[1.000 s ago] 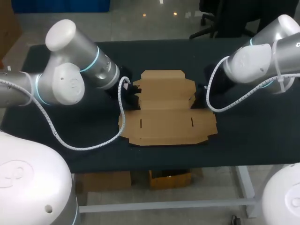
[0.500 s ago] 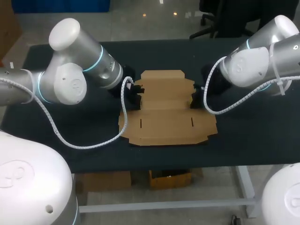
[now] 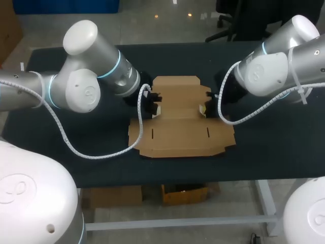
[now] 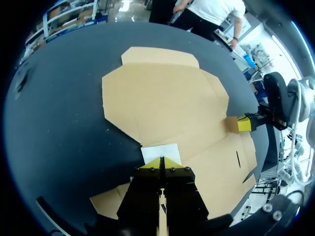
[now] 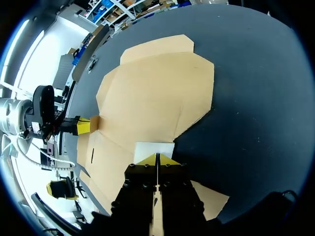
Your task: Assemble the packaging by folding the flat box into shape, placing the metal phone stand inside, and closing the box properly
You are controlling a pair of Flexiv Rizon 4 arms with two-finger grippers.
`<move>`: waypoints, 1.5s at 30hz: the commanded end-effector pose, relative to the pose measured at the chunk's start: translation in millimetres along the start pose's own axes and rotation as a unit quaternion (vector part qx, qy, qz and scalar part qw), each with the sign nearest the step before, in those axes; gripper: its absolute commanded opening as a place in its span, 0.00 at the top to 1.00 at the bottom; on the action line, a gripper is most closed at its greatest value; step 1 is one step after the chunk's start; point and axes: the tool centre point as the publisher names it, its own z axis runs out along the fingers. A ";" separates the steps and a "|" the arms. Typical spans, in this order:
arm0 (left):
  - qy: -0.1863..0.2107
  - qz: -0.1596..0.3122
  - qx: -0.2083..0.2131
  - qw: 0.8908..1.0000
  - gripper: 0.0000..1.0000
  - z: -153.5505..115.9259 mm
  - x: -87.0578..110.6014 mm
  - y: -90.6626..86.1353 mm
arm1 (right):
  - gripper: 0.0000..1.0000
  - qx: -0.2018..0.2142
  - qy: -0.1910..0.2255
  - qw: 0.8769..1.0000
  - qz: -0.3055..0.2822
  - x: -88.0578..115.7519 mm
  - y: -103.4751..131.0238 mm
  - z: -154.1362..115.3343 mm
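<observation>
Flat box (image 3: 180, 122) lies unfolded mid dark tabletop (image 3: 274, 137), left gripper (image 4: 162, 161) pressed shut against its left side flap, right gripper (image 5: 157, 158) pressed shut against the opposite flap, both flaps slightly lifted.

Both arms close in on the flat box (image 3: 177, 129) from its two sides.
The left gripper (image 3: 151, 104) shifts away from the table's left edge, the right gripper (image 3: 207, 104) away from its right edge. Each, tips together, now meets a small side flap. The left flap (image 4: 160, 152) and right flap (image 5: 154, 148) now stand raised, their pale faces showing.
</observation>
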 end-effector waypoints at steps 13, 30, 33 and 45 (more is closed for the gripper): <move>-0.010 0.003 -0.012 1.000 1.00 10.3 7.4 -5.5 | 1.00 0.008 -0.025 1.000 0.000 7.5 2.7 10.9; -0.018 -0.012 -0.035 0.999 1.00 28.8 2.8 -3.7 | 1.00 0.027 -0.036 0.999 0.014 3.0 -0.1 23.6; -0.030 -0.020 -0.037 0.999 1.00 31.3 1.8 -3.9 | 1.00 0.031 -0.039 0.999 0.019 1.6 -1.5 26.7; -0.047 -0.034 -0.042 0.997 1.00 24.9 2.0 -4.2 | 1.00 0.021 -0.042 0.998 0.031 2.9 -5.5 16.3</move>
